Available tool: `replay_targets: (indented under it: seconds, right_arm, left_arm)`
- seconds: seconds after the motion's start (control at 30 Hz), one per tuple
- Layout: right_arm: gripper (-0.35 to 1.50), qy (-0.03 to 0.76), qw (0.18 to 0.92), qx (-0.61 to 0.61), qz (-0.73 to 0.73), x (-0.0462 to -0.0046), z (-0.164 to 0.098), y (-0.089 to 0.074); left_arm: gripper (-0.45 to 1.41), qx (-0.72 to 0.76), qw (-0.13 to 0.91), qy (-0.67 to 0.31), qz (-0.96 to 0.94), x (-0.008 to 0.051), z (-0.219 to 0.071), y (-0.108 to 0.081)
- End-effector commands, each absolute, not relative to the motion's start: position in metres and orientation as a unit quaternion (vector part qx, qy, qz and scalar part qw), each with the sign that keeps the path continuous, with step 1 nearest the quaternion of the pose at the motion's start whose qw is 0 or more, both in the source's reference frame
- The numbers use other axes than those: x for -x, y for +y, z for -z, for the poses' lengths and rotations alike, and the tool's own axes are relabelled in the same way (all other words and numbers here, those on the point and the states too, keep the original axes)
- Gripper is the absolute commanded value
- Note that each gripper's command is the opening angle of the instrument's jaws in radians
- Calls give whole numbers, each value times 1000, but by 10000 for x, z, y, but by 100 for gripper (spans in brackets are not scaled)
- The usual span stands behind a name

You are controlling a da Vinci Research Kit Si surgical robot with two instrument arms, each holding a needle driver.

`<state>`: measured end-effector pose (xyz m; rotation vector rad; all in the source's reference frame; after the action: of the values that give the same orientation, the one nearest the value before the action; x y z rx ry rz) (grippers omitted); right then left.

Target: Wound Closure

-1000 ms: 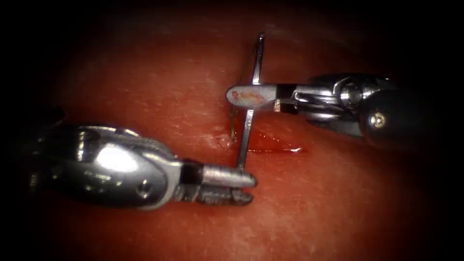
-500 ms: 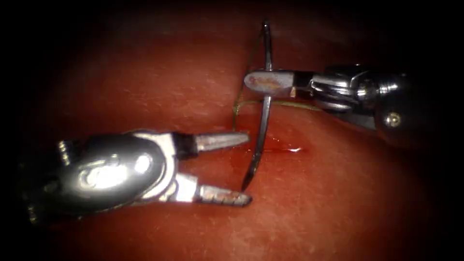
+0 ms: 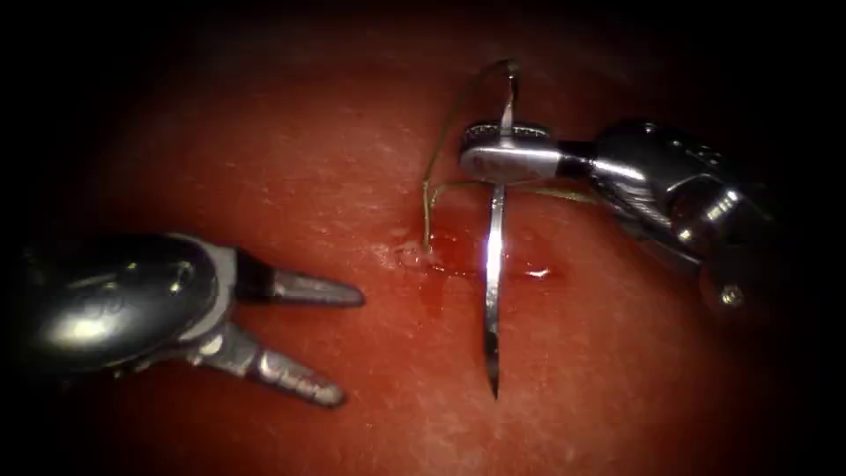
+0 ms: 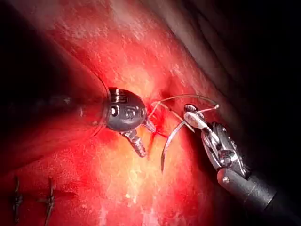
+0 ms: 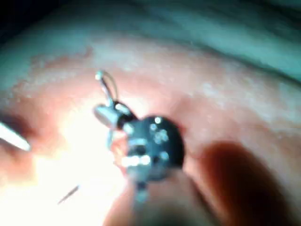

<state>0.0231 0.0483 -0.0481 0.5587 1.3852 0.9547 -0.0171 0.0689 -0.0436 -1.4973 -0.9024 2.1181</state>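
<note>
Right hand (image 3: pixel 507 152): reaches in from the right, clenched on the needle (image 3: pixel 494 291) near its thread end.
Needle: free of the tissue (image 3: pixel 291 150), crossing the cut (image 3: pixel 480 264), point toward the viewer.
Left hand (image 3: pixel 330 339): lies low on the cut's left, jaws spread wide, holding nothing.
Thread (image 3: pixel 429 198): arcs from the needle's tail down into the tissue at the cut's left end.
Red fluid (image 3: pixel 449 256): pools along the cut.
Earlier stitches (image 4: pixel 33 201): seen from the left wrist, well apart from both hands.

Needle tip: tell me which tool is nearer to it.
Left. The left tool, jaws open and empty, lies left of the needle tip; the right tool grips the needle near its thread end.
</note>
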Motion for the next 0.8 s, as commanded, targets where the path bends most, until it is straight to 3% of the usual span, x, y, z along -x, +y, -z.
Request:
replay_targets:
  seconds: [0.03,0.07,0.1,0.8]
  right_arm:
    - [-35,614,637,-233,-404,-236,475,482]
    - [-35,628,644,-212,-381,-235,478,484]
    - [-35,634,644,-210,-372,-235,480,484]
    - [-35,650,661,-148,-346,-238,486,499]
  left_arm:
    - [14,532,197,-321,-758,177,424,689]
    - [-26,526,201,-313,-765,179,413,694]
    - [-35,524,201,-310,-768,179,409,694]
    - [-35,437,247,-294,-813,234,323,711]
